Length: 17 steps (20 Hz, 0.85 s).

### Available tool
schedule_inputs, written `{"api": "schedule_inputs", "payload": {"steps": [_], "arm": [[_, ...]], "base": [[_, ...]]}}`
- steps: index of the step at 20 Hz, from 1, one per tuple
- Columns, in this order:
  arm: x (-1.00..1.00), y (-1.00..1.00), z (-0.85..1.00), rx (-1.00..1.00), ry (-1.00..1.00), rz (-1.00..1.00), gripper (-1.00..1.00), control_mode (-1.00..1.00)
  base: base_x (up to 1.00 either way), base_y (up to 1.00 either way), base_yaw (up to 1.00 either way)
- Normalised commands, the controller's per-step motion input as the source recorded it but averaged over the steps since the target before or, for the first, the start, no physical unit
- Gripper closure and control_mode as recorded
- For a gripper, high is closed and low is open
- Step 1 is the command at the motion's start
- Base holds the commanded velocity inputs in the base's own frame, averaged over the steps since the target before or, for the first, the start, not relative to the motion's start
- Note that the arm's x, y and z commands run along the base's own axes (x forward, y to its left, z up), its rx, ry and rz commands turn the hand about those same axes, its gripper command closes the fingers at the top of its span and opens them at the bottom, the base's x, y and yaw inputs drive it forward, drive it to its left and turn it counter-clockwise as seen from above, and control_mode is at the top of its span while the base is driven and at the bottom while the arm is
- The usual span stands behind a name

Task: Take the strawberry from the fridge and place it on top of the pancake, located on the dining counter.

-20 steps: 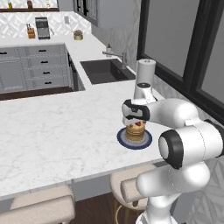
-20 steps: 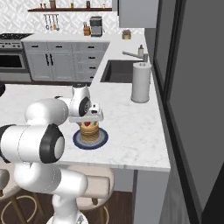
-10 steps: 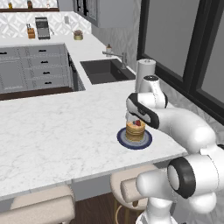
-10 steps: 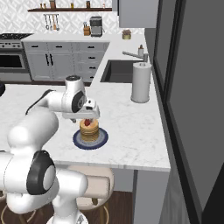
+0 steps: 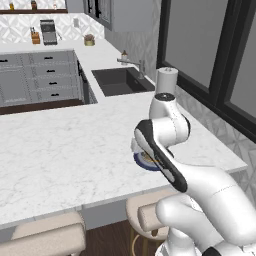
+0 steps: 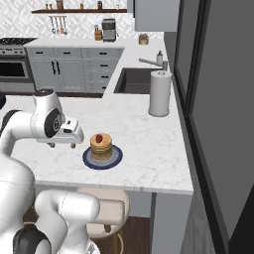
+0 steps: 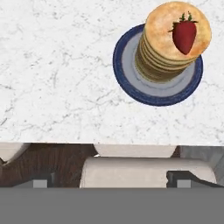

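Strawberry sits on the pancake; the placing looks done.

The strawberry (image 7: 184, 36) lies on top of the pancake (image 7: 162, 59) stack, on the blue-rimmed plate (image 7: 131, 83) on the dining counter (image 6: 144, 144). The gripper (image 6: 63, 145) hangs beside the plate with its jaws wide and empty (nothing left but to withdraw, I judge). A paper towel roll (image 6: 160, 93) stands well apart near the sink (image 6: 134, 81); stools (image 7: 144, 168) sit below the edge, nothing blocking.
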Motion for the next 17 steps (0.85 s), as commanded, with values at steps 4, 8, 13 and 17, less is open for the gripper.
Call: {"api": "schedule_inputs", "payload": {"steps": [4,8,13,17], "arm": [[-0.91,0.82,0.00,0.00,0.36,-0.05,-1.00,-1.00],[-0.68,0.48,0.00,-0.10,0.49,-0.07,-1.00,-1.00],[-0.67,0.16,0.00,-0.14,0.42,-0.01,-1.00,-1.00],[-0.35,0.43,-0.59,-0.21,0.26,0.00,-1.00,-1.00]], "base": [[0.00,0.00,0.00],[0.00,0.00,0.00],[0.00,0.00,0.00],[0.00,0.00,0.00]]}}
